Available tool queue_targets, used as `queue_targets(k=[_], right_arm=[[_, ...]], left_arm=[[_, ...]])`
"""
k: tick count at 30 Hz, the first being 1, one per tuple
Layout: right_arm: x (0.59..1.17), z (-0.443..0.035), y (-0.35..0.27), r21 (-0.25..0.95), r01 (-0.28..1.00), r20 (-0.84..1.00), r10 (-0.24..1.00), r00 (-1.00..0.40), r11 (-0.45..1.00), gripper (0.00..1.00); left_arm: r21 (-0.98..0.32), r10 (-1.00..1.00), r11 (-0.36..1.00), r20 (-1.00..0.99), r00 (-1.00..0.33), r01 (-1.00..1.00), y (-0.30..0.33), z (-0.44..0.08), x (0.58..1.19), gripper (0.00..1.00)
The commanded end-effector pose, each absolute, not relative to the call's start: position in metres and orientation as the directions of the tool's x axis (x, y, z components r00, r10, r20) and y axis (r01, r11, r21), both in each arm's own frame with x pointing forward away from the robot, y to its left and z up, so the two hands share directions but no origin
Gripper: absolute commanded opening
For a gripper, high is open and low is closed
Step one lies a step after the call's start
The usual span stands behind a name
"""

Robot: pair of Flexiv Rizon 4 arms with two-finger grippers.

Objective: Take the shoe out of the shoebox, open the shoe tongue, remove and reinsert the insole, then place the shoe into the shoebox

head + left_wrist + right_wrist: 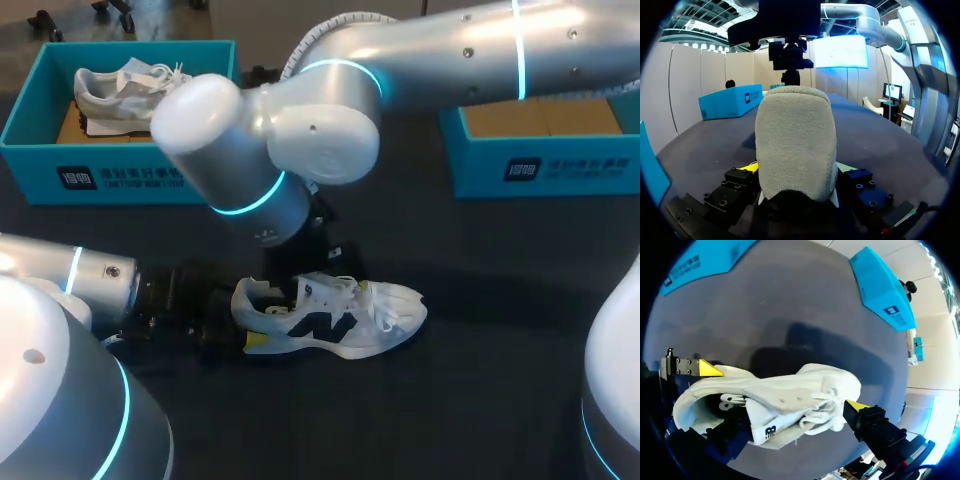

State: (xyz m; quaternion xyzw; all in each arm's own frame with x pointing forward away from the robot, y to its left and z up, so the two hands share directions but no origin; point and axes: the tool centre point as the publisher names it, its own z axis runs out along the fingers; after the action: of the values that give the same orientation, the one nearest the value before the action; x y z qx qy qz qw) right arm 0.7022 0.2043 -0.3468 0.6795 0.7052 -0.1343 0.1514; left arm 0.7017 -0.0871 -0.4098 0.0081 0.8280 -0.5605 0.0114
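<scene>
- Since the shoe [335,318] stands on its sole on the tabletop [500,380], out of the shoebox [545,165] and well apart from it, the step in hand is judged to be the opening of the tongue [765,425], ahead of the insole work.
- The heel [795,135] is gripped from both sides by the left claw [796,170], so the shoe is anchored. That hold is best kept firm but not so hard that the heel is crushed inward.
- The right claw [325,268] hangs just above the laces [822,412]. It is open, and the tongue is not held by it.
- The tongue appears to be folded out from under the laces. It should be drawn forward toward the toe rather than straight up, so that the shoe is not tipped against the left claw.
- A wide opening is needed before the insole, which is partly visible inside, can be reached and pinched.
</scene>
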Motion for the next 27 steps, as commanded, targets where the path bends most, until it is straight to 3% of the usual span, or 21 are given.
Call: queue_targets(k=[1,5,7,10,27], right_arm=[[0.692,-0.328,0.200,0.139,0.973,-0.409,0.884,0.228,-0.187,0.86],[0.688,-0.321,0.189,0.144,0.969,-0.413,0.878,0.243,-0.201,0.47],[0.688,-0.319,0.185,0.143,0.969,-0.418,0.875,0.245,-0.203,0.40],[0.689,-0.316,0.176,0.146,0.969,-0.417,0.876,0.244,-0.201,0.00],[0.703,-0.315,0.109,0.174,0.976,-0.359,0.914,0.187,-0.132,0.00]], left_arm=[[-0.927,0.002,0.374,-0.027,-1.000,0.026,-0.088,-0.411,0.702,0.00],[-0.927,0.002,0.374,-0.027,-1.000,0.026,-0.088,-0.411,0.702,0.00],[-0.927,0.002,0.374,-0.027,-1.000,0.026,-0.088,-0.411,0.702,0.00],[-0.927,0.002,0.374,-0.027,-1.000,0.026,-0.088,-0.411,0.702,0.00],[-0.927,0.002,0.374,-0.027,-1.000,0.026,-0.088,-0.411,0.702,0.00]])
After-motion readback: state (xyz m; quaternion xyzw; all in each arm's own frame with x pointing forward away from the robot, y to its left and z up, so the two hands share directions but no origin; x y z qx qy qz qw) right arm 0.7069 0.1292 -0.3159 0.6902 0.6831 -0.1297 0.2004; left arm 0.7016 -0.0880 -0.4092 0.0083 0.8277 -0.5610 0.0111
